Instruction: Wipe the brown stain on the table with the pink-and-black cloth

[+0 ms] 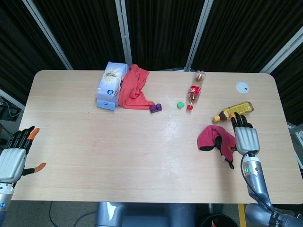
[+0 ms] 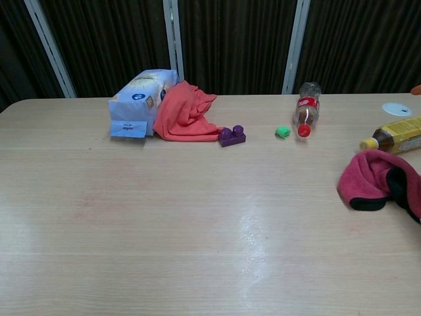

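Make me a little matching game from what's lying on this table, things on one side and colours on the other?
Things:
1. cloth
2. brick
3. cap
4. towel

Colours:
A. green
B. pink and black
C. coral red
D. purple

Pairs: 1-B, 2-D, 3-A, 4-C
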